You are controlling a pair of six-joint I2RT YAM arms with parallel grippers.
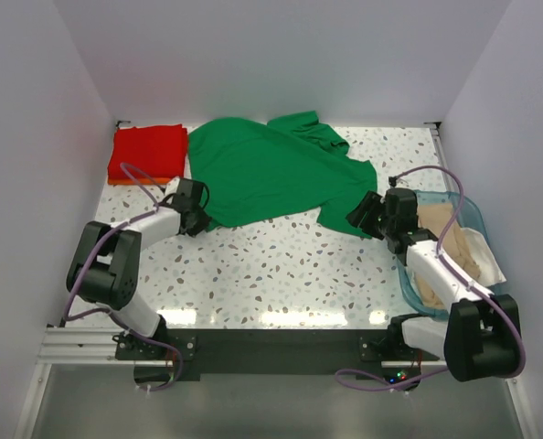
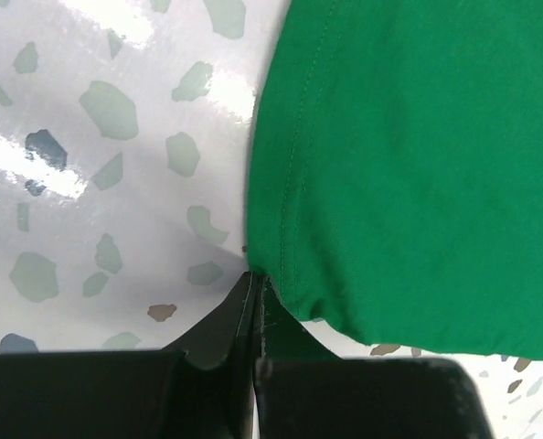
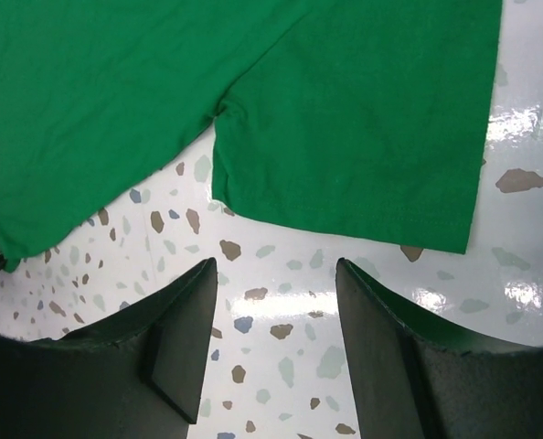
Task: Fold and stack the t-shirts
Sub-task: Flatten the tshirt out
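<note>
green t-shirt (image 1: pixel 271 174) spread over far half of bench (image 1: pixel 290 274). left gripper (image 2: pixel 254 302) pinched shut on its near-left hem edge. right gripper (image 3: pixel 276 273) jaws wide, nothing in them, just short of sleeve hem. near side of bench bare, lots of room. red t-shirt (image 1: pixel 148 151) folded, far-left corner.

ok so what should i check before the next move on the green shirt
1. left pincer shut on the green t-shirt hem: ok
2. how much cloth it has pinched: cannot tell
3. right pincer gripping the sleeve: not ok, open, just short of it over the table
4. green t-shirt lying flat: not ok, far edge rumpled
5. folded red t-shirt in place at the far left corner: ok
</note>
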